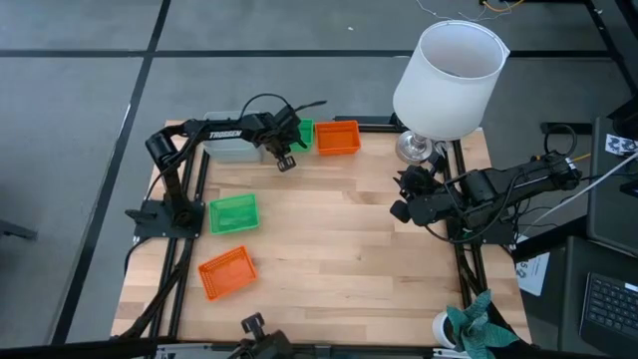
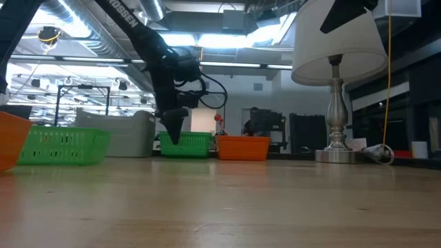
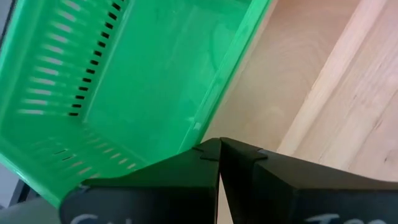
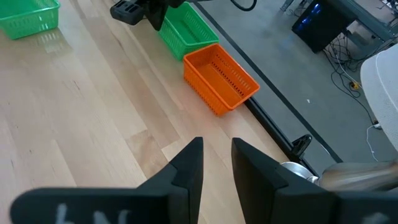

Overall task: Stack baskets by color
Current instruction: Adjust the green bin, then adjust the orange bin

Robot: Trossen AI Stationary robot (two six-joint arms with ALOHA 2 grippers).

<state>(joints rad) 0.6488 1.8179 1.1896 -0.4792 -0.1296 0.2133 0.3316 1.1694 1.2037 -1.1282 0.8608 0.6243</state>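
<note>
A green basket (image 1: 305,130) stands on its base at the table's far edge, with an orange basket (image 1: 337,138) to its right and a pale grey-blue basket (image 1: 227,150) to its left. My left gripper (image 1: 286,160) is shut and points steeply down at the green basket's (image 3: 143,81) near left corner, its tips just above the table (image 2: 172,134). A second green basket (image 1: 232,213) and a second orange one (image 1: 226,272) sit at the left side. My right gripper (image 4: 216,162) hangs open and empty above the table's right side. My left gripper has its shut fingertips (image 3: 208,149) right beside the far green basket's near rim (image 3: 194,132), slanting down from the near left. Whether they touch the rim I cannot tell. Nothing is between the fingers.
A big white lamp (image 1: 449,75) stands at the far right corner, its metal foot (image 4: 336,174) close to my right gripper. A wide stretch of bare wood (image 1: 339,249) lies in the middle and near right. A black rail (image 4: 273,124) runs along the far edge.
</note>
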